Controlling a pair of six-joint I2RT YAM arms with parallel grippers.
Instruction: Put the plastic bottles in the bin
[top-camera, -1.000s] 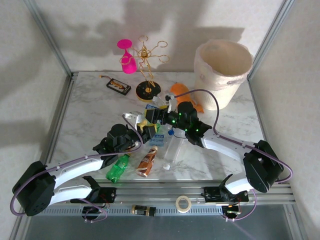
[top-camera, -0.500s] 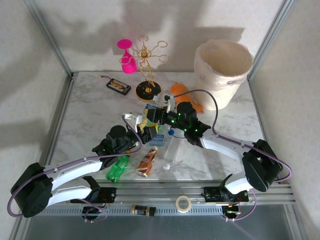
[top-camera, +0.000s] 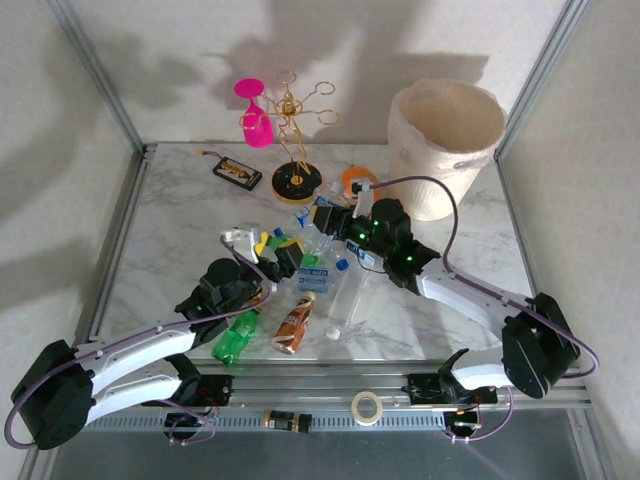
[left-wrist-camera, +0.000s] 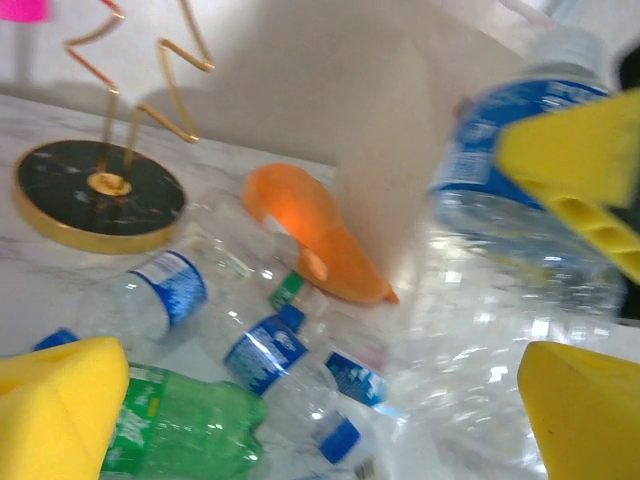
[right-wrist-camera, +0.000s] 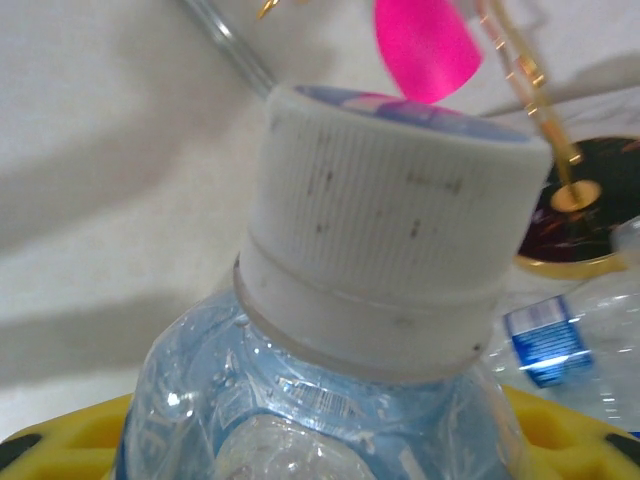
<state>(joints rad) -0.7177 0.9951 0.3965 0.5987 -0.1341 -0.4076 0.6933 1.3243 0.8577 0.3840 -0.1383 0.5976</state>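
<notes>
While the right gripper (top-camera: 333, 218) stands clamped on a clear, white-capped, blue-labelled bottle (right-wrist-camera: 395, 250) over mid-bench, the left gripper (top-camera: 270, 243) has its fingers wide apart. Cream bin (top-camera: 440, 170) at far-right corner; floor hidden.

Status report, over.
Left pincer open over bottle pile. Right pincer shut on a white-capped bottle, not yet at bin. Orange toy lies near bin.

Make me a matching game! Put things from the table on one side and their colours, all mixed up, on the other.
Things:
1. glass hanging on the rack
2. fish toy
3. bin
4. leftmost bottle at the near edge

Colours:
a. cream-white
b. pink
c. green
d. orange

Pairs: 1-b, 2-d, 3-a, 4-c
</notes>
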